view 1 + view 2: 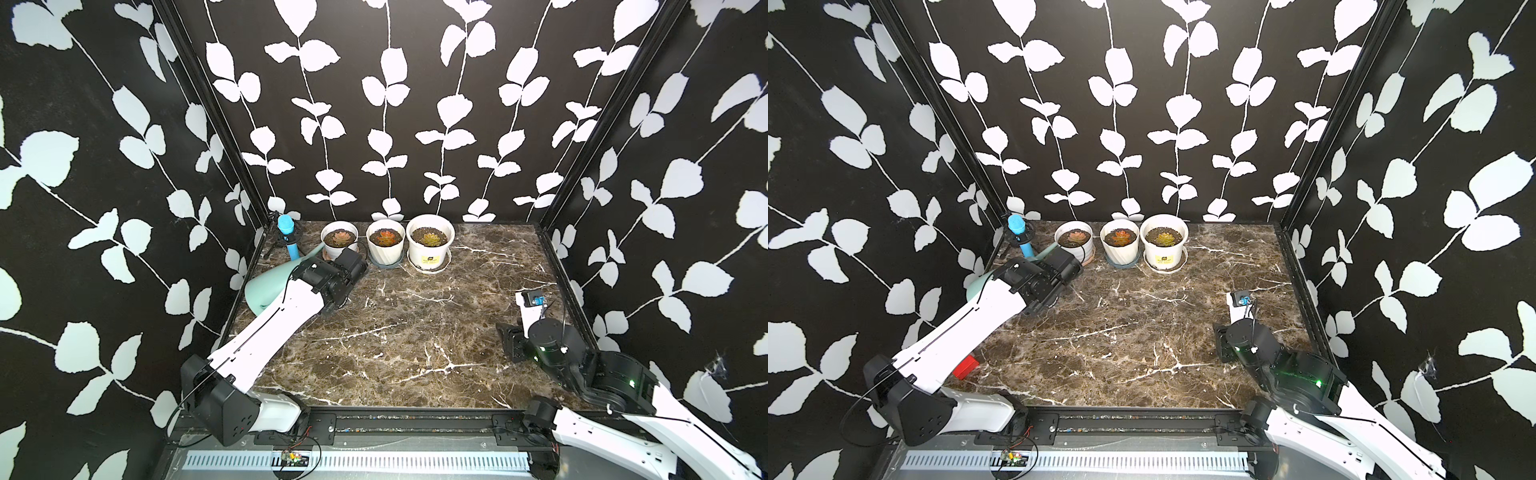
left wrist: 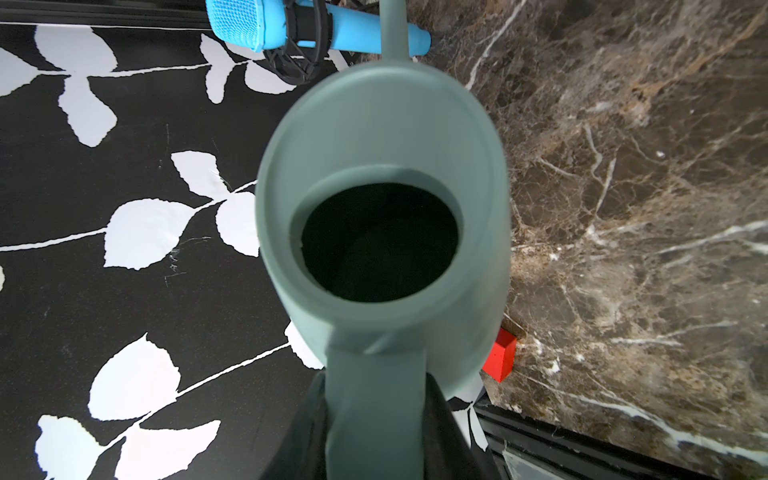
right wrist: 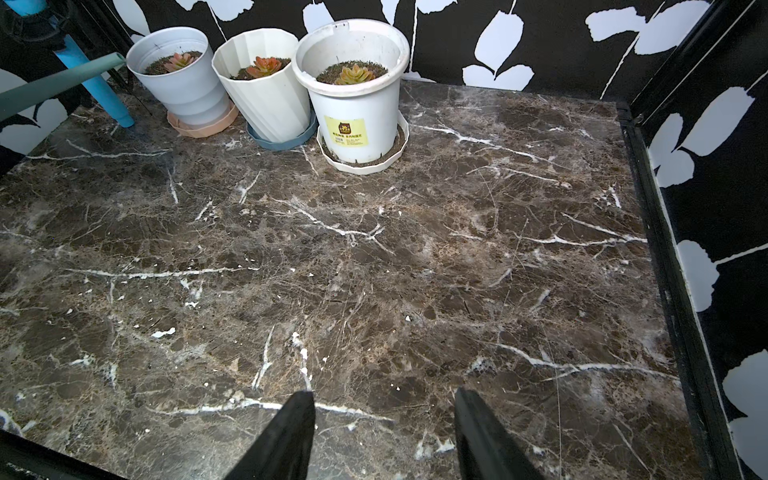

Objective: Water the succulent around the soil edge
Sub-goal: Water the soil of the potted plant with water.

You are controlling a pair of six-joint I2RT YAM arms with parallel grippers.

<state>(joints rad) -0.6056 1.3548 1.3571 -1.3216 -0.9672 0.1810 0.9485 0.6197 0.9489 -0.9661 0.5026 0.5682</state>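
Succulent (image 1: 341, 237) sat in the leftmost pot (image 3: 178, 83) of three at the far edge, with the spout (image 3: 62, 81) just beside its rim.
The left fingers (image 2: 307, 424) pinched the handle of the green watering can (image 1: 266, 286), which was tilted toward that pot, seemingly so that water would land on the soil edge and not the rosette; no water showed. The right fingers (image 3: 286, 436) stood spread and empty over the near right bench (image 1: 415, 324), apparently parked clear of the pour. The bench was brown, white-veined marble, enclosed by black walls (image 1: 374, 104) printed with white leaves.
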